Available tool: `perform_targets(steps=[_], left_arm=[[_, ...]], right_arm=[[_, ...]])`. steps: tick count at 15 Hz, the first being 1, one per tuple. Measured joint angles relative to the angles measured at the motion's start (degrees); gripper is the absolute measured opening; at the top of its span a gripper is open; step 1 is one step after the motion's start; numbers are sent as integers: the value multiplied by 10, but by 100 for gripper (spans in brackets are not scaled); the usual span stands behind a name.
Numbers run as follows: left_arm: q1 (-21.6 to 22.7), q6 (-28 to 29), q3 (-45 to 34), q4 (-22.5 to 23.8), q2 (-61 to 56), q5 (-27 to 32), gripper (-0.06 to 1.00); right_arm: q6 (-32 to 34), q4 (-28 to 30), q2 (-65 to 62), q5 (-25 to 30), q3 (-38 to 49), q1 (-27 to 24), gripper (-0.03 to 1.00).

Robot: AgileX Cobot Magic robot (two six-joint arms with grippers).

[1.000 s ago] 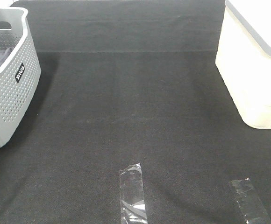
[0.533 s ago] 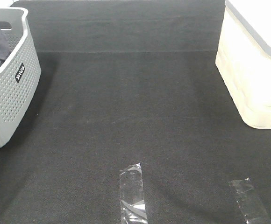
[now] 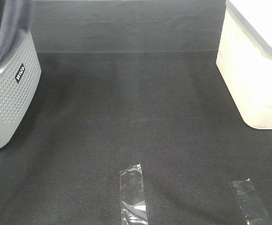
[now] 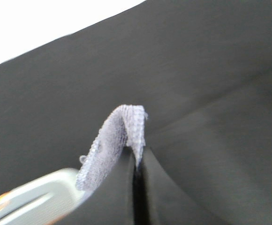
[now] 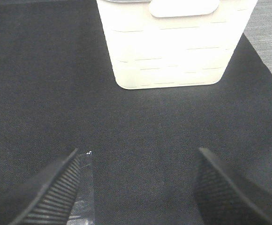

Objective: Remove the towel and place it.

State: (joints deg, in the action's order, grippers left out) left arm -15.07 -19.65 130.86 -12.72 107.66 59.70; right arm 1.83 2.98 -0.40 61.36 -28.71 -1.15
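The grey-lavender towel hangs as a dark drape at the far left, rising out of the grey perforated basket and running off the top of the exterior view. In the left wrist view my left gripper is shut on a fold of the towel, which sticks up between the dark fingers. That gripper itself is above the exterior frame. My right gripper is open over the black mat with nothing between its ribbed fingers.
A white basket stands at the right edge, and it also shows ahead of the right gripper as the white basket. Strips of clear tape lie on the black mat near the front edge.
The towel has gone from lying inside the grey basket to hanging high above its rim, lifted upward. The right arm has not moved.
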Motion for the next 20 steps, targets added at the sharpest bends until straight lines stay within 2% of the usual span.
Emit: perform_targets(steps=[2,4,6,8,10,14,15,17,20], left_arm=[[-40,-39,0,-62,-6,50,0],[-73,-73,0,-100,-6,96,0],[-97,-83,0,-119,-6,100,0],[-119,-90,0,-146,-6,100,0],[-150,-92,0,-160,-6,100,0],[-197,-94,0,-163,-6,100,0],[-206,-94,0,-163,-6,100,0],[-217,-94,0,-163,-6,100,0],[-217,-95,0,-166,-6,101,0]], right_arm=[[0,-6,4,0,0,0,65],[0,-44,36,-10,-5,0,65],[-31,-115,99,-56,-8,0,65],[-112,-206,172,-109,-8,0,65],[-322,-367,300,-152,-8,0,65],[-684,-678,499,-152,-8,0,65],[-760,-741,541,-145,-8,0,65],[-889,-845,622,-117,-8,0,65],[-1022,-967,724,-87,-8,0,65]])
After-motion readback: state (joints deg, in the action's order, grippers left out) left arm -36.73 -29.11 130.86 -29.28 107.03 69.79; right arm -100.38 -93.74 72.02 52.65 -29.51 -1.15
